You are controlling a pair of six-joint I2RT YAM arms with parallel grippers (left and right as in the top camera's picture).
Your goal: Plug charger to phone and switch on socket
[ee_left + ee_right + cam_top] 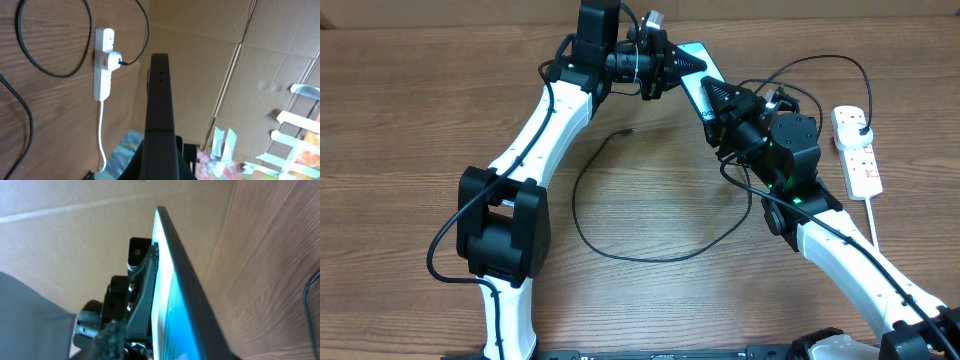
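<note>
Teal phone (167, 310), black charger (575, 210), white red-marked socket (860, 165), brown woodgrain table (400, 120)

Phone (167, 310) edge-on, teal screen showing; left fingers (142, 280) pressed against screen side.

Prob. a robotics lab or test bench; two white-and-black robot arms (535, 130) work at a wood-grain table (410, 120); plain cardboard sheets (210, 65), taped at the seams, stand as makeshift walls behind it; a power strip (855, 150) lies on the tabletop; beyond the cardboard, bright clutter (300, 135) w/ white frames, too blurred to name.
</note>
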